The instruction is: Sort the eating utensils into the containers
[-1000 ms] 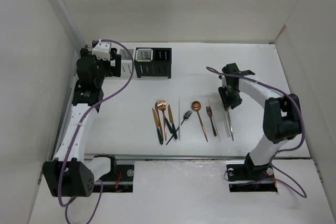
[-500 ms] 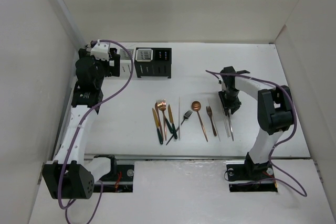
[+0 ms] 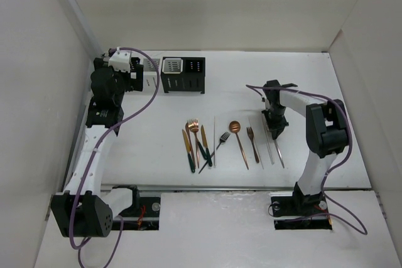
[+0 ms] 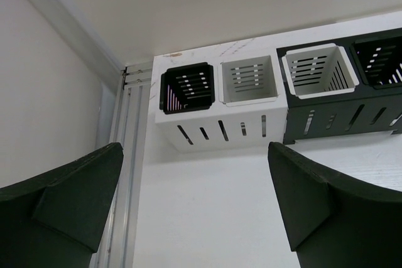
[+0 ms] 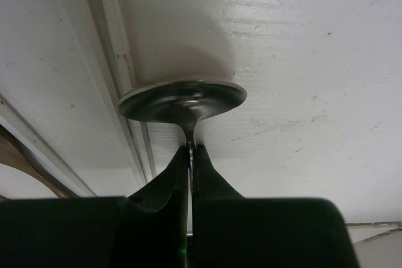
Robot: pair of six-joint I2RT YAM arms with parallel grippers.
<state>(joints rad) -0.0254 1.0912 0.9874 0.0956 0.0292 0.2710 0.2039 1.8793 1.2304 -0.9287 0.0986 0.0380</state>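
**Right gripper**: the fingers are closed on the neck of the silver spoon, just behind the bowl. The bowl sits beyond the fingertips, above the table. Whether it touches the surface cannot be told. In the top view the handle runs from the gripper toward the arm bases. The spoon is well apart from the caddy row, to the row's right and on its near side.

**Left gripper**: the fingers are spread wide and hold nothing. The gripper hovers just in front of the left end of the caddy row.

**Caddy row**: four square slotted compartments stand upright, joined side by side. From left to right the inserts are black, white, white and black. The left pair sits in a white housing and the right pair in a black housing.

**Other utensils**: these lie flat in a loose rank on the near side of the caddy row. The rank starts in front of the row's right half and extends to the right.
- A copper fork lies among dark green pieces.
- Next come a white stick and a dark fork.
- A copper spoon and a second copper fork follow.
- Another white stick lies just beside the silver spoon.
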